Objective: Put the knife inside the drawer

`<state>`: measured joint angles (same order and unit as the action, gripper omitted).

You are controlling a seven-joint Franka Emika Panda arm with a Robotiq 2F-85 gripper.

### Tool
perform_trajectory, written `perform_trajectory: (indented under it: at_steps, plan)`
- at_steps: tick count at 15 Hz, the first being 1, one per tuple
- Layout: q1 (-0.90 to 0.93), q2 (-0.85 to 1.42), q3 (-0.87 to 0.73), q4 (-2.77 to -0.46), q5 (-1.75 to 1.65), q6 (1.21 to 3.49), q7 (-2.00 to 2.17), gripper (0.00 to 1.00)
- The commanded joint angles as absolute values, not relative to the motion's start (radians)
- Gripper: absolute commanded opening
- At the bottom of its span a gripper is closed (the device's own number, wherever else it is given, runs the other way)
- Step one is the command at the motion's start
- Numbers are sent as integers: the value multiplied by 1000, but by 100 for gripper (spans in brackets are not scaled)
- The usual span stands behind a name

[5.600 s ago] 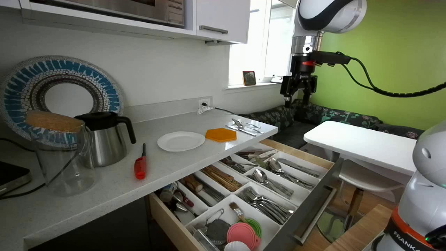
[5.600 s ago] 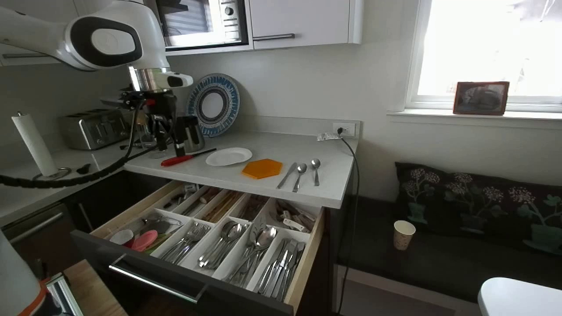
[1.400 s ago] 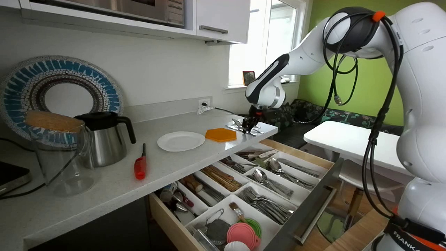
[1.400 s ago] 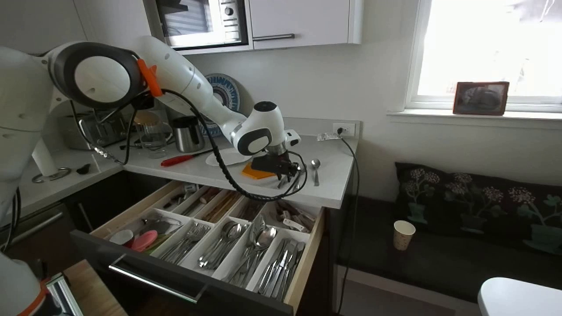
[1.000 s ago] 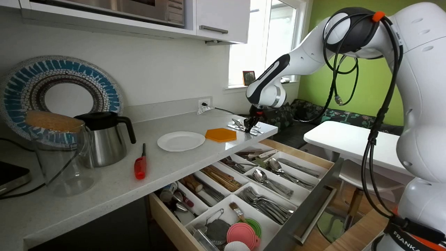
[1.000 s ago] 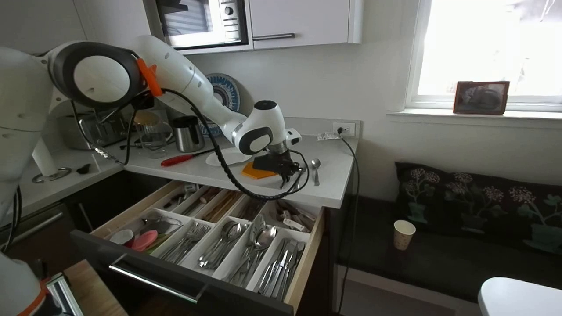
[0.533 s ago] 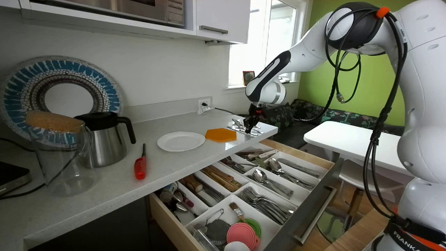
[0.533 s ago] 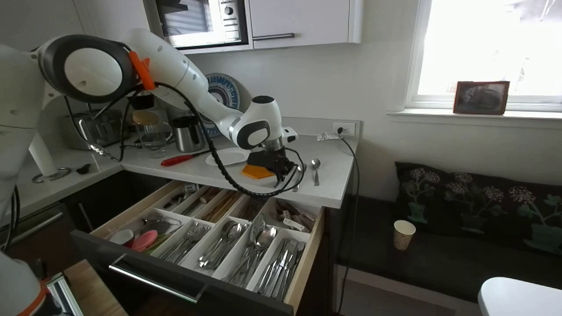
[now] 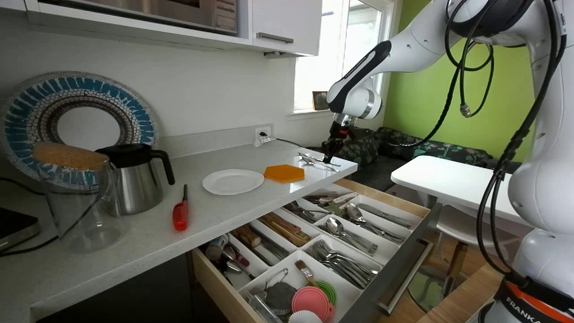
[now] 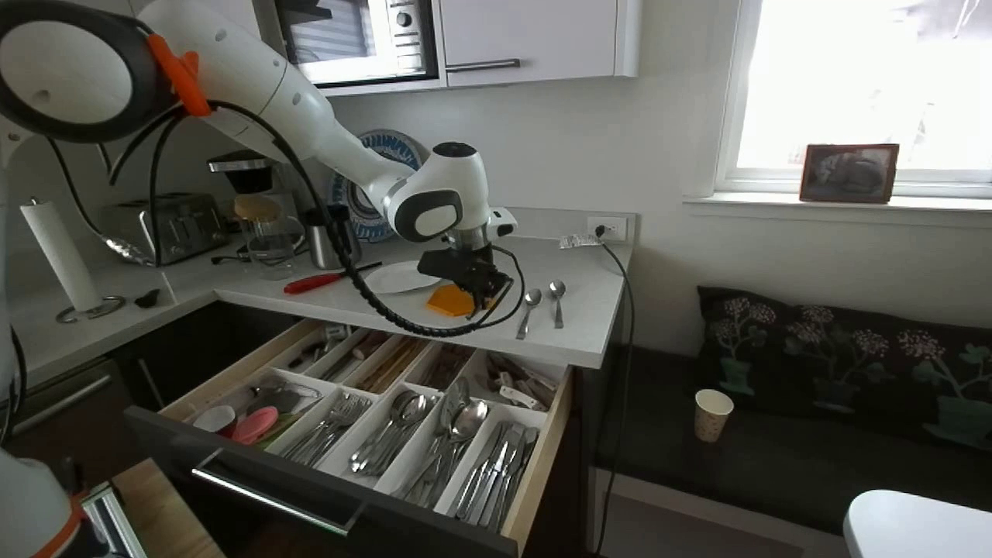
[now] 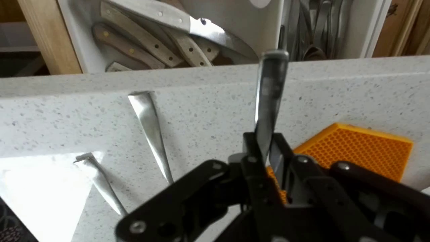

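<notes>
Speckled counter [image 11: 208, 127] below, green wall [image 9: 417, 105] beyond; claw [image 11: 264, 143] pinching the knife [image 11: 270, 94].

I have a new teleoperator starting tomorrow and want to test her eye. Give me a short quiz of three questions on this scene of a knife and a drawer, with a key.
1. Multiple choice: what is the claw gripping?
A) the white plate
B) the knife
C) the paper cup

2. True or false: two spoons lie on the counter.

3. Fill in the missing word: the knife has yet to go inside the open ____.

Key: 1. B. 2. True. 3. drawer.
</notes>
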<state>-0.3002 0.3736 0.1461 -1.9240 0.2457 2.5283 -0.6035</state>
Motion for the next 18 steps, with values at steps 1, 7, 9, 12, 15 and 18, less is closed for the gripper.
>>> perform_trajectory:
  at_steps: [1,7,9,12,15,18]
  plan:
    - [-352,232,138,-2074,343,2440,-779,4]
    - [-371,30,-24,-2256,504,2246,-1123,4]
    - [-362,-9,-102,-2310,498,2237,-1152,4]
    - [-355,-20,-188,-2371,472,2275,-1138,4]
    - [-361,0,-248,-2410,452,2275,-1131,4]
    - [-353,17,-269,-2400,465,2275,-1130,15]
